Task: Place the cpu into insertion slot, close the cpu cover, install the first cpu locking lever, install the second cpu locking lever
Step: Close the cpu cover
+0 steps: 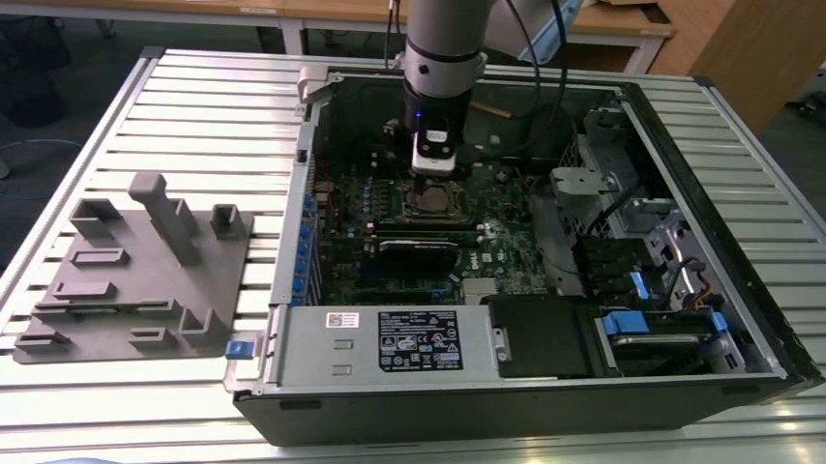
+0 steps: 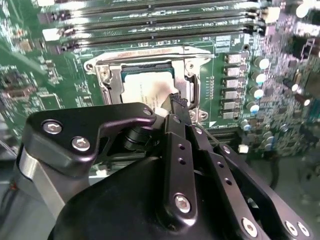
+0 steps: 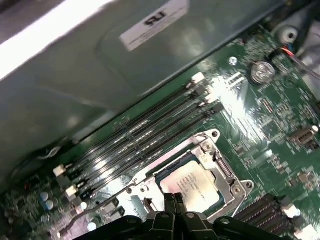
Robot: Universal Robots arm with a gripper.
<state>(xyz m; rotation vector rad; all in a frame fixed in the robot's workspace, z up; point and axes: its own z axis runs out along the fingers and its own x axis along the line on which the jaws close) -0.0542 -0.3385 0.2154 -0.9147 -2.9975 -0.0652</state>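
The cpu (image 3: 196, 183), a small square chip with a silvery-grey top, lies flat in the insertion slot (image 1: 432, 201) on the green motherboard. The cpu cover (image 3: 212, 144), a thin metal frame, lies down around it, and the chip (image 2: 142, 89) shows through its window. A thin metal locking lever (image 3: 89, 210) sticks out beside the socket, away from the frame. My gripper (image 3: 175, 200) hovers just above one edge of the chip, its black fingertips (image 2: 176, 101) pressed together with nothing between them. In the exterior view the gripper (image 1: 435, 176) hangs straight down over the socket inside the open computer case.
Long black memory slots (image 3: 140, 131) run beside the socket. A black card (image 1: 416, 253) and the power supply (image 1: 387, 338) lie nearer the case front. Drive bays and cables (image 1: 633, 242) are on the exterior view's right. A grey fixture block (image 1: 130, 271) sits on the slatted table at the left.
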